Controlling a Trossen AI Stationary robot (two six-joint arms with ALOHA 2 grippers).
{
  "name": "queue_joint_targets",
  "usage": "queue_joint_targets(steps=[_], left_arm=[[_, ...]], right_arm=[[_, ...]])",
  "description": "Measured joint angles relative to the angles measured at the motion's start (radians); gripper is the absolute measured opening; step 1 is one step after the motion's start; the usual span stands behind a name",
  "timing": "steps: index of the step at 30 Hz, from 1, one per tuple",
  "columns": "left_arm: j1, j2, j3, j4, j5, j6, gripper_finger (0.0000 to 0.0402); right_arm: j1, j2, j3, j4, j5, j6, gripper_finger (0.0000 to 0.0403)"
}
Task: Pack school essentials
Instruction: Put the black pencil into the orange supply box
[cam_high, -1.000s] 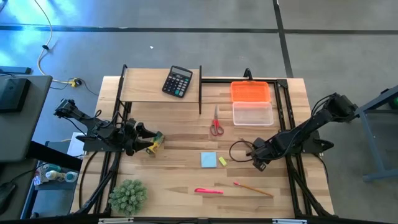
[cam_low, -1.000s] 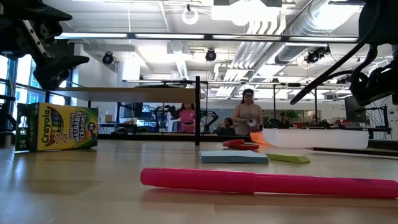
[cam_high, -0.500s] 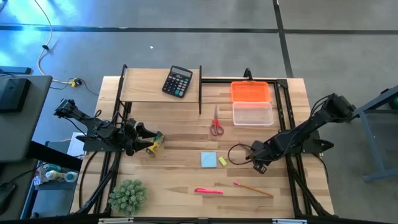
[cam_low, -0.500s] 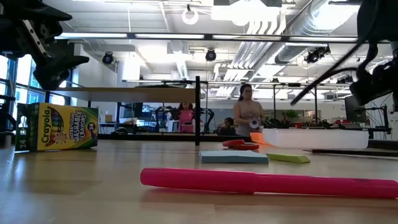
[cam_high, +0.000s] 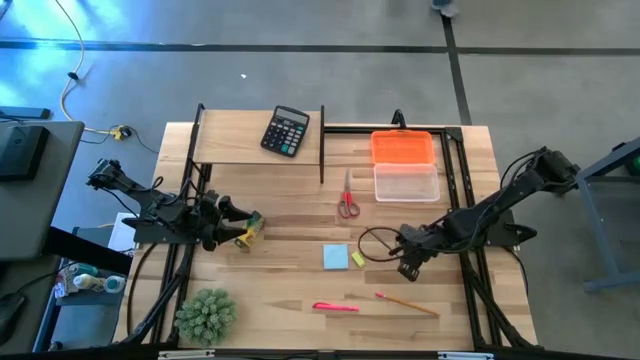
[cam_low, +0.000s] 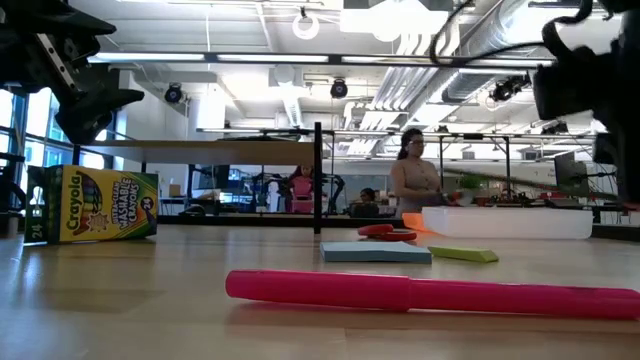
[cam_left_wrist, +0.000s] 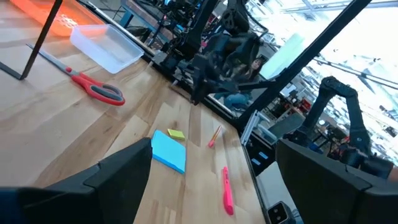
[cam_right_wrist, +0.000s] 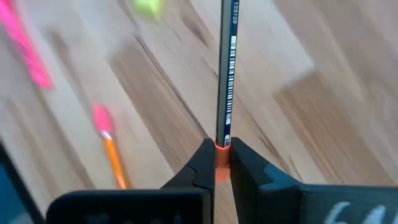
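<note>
- The right gripper (cam_right_wrist: 221, 163) hovered over the table (cam_high: 280, 225) near the tiny yellow block (cam_high: 358, 259), its jaws clamped on the end of a thin pencil (cam_right_wrist: 226, 81).
- The left gripper (cam_high: 238, 226) waited at the table's left side beside the crayon box (cam_high: 252, 229), jaws spread wide and empty.
- Blue note pad (cam_high: 336, 257), red-handled scissors (cam_high: 347, 200), pink pen (cam_high: 336, 307) and a second pencil (cam_high: 406, 302) lay on the table; the clear case (cam_high: 406, 182) sat open near the far right.

A: What is the right gripper (cam_right_wrist: 222, 163) pinching?
B: A dark pencil (cam_right_wrist: 227, 74), fingers clamped at its orange end.
A: And below?
B: An orange pencil (cam_right_wrist: 111, 151) with pink eraser, a pink pen (cam_right_wrist: 26, 48), wooden table (cam_right_wrist: 298, 106).
</note>
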Motion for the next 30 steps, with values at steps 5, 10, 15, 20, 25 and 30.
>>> queue_joint_targets(steps=[5, 10, 15, 20, 25, 30], left_arm=[[0.000, 0.000, 0.000, 0.002, -0.027, 0.019, 0.0328], [0.000, 0.000, 0.000, 0.003, -0.053, 0.020, 0.0328], [0.000, 0.000, 0.000, 0.003, -0.066, 0.020, 0.0328], [0.000, 0.000, 0.000, 0.009, -0.081, 0.011, 0.0328], [0.000, 0.000, 0.000, 0.023, -0.082, 0.010, 0.0328], [0.000, 0.000, 0.000, 0.059, -0.091, 0.016, 0.0328]], right_arm=[[-0.002, -0.067, 0.001, 0.065, 0.126, 0.000, 0.0012], [-0.008, -0.142, 0.002, 0.074, 0.295, 0.024, 0.0012], [-0.055, -0.217, 0.002, 0.069, 0.415, 0.009, 0.0012], [-0.131, -0.290, 0.002, 0.062, 0.477, -0.066, 0.0013], [-0.227, -0.350, 0.002, 0.019, 0.495, -0.166, 0.0013], [-0.330, -0.397, 0.003, -0.077, 0.455, -0.256, 0.0014]])
